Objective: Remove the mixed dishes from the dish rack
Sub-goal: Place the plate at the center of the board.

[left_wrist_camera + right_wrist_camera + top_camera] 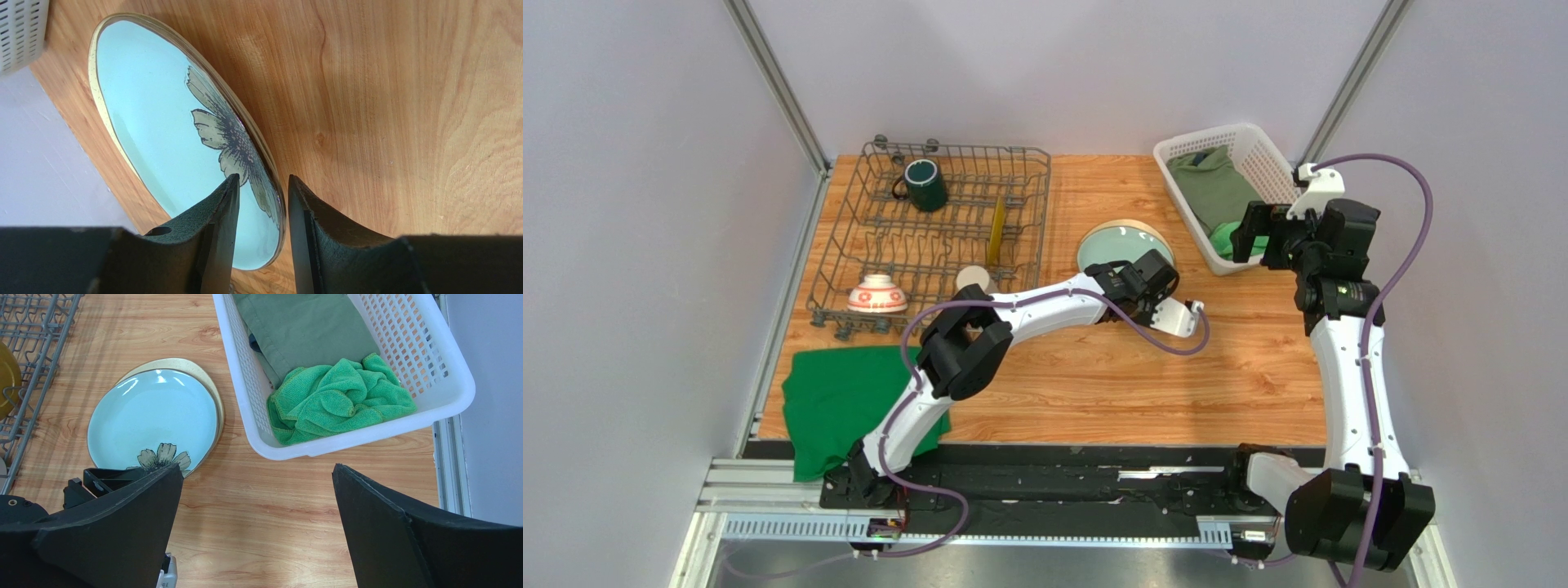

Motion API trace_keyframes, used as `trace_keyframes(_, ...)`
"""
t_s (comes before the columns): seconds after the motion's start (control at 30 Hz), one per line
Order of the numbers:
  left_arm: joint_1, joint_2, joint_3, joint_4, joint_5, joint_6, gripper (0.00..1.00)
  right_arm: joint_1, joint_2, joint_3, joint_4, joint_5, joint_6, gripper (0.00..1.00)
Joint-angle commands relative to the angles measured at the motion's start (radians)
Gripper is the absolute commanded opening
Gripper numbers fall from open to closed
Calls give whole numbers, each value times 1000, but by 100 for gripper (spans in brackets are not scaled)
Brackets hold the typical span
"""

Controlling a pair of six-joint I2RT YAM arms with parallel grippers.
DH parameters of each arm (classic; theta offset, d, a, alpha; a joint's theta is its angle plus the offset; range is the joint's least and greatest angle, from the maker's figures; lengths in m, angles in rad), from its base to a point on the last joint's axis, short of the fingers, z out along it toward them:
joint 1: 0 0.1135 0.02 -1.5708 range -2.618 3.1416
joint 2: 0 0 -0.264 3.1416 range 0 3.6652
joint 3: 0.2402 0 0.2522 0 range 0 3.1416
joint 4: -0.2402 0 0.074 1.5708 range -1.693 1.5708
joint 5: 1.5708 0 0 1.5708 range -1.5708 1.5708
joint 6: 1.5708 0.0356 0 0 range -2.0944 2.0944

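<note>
The dish rack point(940, 227) stands at the back left. It holds a dark green mug point(923, 184), a yellow plate on edge point(998, 229), a beige cup point(973, 279) and a red-and-white bowl point(878, 294). The pale teal plate point(1119, 245) lies flat on a cream dish point(209, 386) on the table, to the right of the rack. My left gripper point(263, 179) is open, its jaws astride the teal plate's point(159, 122) near rim with gaps showing. My right gripper point(255, 468) is open and empty, held high at the basket's front edge.
A white lattice basket point(1228, 145) with green cloths stands at the back right. A green cloth point(848, 398) lies on the table's front left. The left arm stretches across the table's middle. The rack's corner shows in the right wrist view point(37, 349).
</note>
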Motion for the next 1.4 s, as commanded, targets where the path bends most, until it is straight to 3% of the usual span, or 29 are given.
trace_keyframes(0.0, 6, 10, 41, -11, 15, 25, 43, -8, -1, 13, 16, -11, -2, 99)
trace_keyframes(1.37, 24, 1, 47, 43, -29, 66, 44, -16, 11, 11, 14, -22, -5, 99)
